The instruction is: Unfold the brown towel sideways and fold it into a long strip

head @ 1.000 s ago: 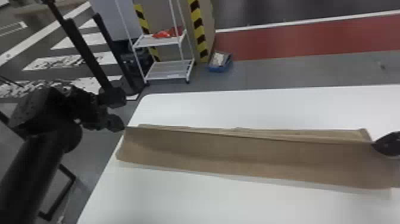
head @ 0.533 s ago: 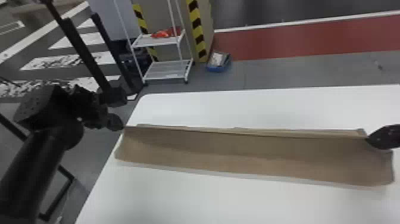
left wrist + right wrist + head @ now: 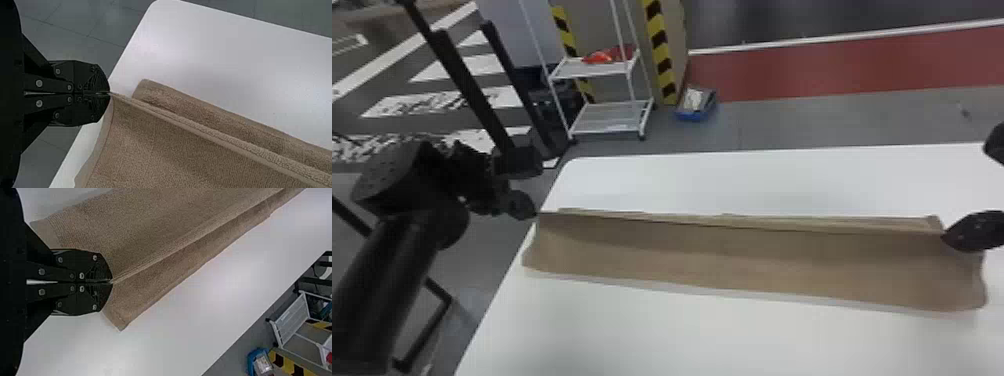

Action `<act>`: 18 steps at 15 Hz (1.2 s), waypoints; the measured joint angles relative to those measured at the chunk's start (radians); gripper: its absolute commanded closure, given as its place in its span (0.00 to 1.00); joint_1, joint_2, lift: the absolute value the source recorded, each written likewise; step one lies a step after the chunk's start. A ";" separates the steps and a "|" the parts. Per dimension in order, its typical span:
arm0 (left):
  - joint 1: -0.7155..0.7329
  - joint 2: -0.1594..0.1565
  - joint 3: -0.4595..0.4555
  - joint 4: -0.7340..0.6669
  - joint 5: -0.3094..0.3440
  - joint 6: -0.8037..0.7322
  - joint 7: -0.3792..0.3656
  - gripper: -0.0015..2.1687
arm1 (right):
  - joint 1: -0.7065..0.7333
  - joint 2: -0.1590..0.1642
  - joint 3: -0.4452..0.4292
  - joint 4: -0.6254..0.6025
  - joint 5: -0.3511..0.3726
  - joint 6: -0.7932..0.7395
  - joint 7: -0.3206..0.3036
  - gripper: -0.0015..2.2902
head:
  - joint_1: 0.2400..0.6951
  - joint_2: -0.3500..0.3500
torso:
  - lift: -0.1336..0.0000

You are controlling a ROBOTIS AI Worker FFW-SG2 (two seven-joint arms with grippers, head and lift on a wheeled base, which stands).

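Head view shows the left claw and the right claw, both closed, gripping the towel near its opposite ends, at the bench.

From the robot's head, one view faces down across the worktop; both wrist views (much nearer) share its towel.

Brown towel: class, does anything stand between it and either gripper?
Nothing visible does: the left gripper and the right gripper each directly pinch the brown towel at one end of its raised edge.
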 measured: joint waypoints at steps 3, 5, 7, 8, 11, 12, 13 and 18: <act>0.002 -0.002 -0.003 0.000 0.000 0.000 -0.003 0.83 | -0.003 0.003 0.010 -0.002 0.003 0.063 0.000 0.19 | 1.00 0.91 | 0.06; 0.006 -0.002 -0.003 0.002 0.000 -0.006 -0.001 0.83 | 0.001 0.003 0.015 -0.006 0.016 0.100 0.000 0.19 | 1.00 0.90 | 0.06; 0.007 -0.002 -0.003 0.004 0.000 -0.012 0.000 0.83 | 0.007 0.004 0.016 -0.013 0.033 0.115 0.000 0.19 | 1.00 0.90 | 0.06; 0.008 -0.002 -0.003 0.005 0.000 -0.013 0.000 0.83 | 0.010 0.004 0.017 -0.017 0.039 0.118 0.000 0.19 | 1.00 0.90 | 0.06; 0.010 -0.003 -0.002 0.005 0.001 -0.021 0.005 0.83 | 0.024 0.003 0.017 -0.034 0.045 0.121 0.000 0.19 | 1.00 0.90 | 0.06; 0.011 -0.004 -0.002 0.005 0.001 -0.023 0.006 0.83 | 0.028 0.002 0.017 -0.039 0.045 0.123 0.000 0.19 | 1.00 0.90 | 0.06; 0.011 -0.004 -0.002 0.005 0.002 -0.024 0.007 0.83 | 0.031 0.001 0.017 -0.044 0.045 0.127 0.000 0.19 | 1.00 0.90 | 0.06; 0.022 -0.009 0.009 -0.002 0.043 -0.023 0.060 0.46 | 0.041 0.001 0.019 -0.055 0.045 0.131 0.000 0.18 | 1.00 0.89 | 0.06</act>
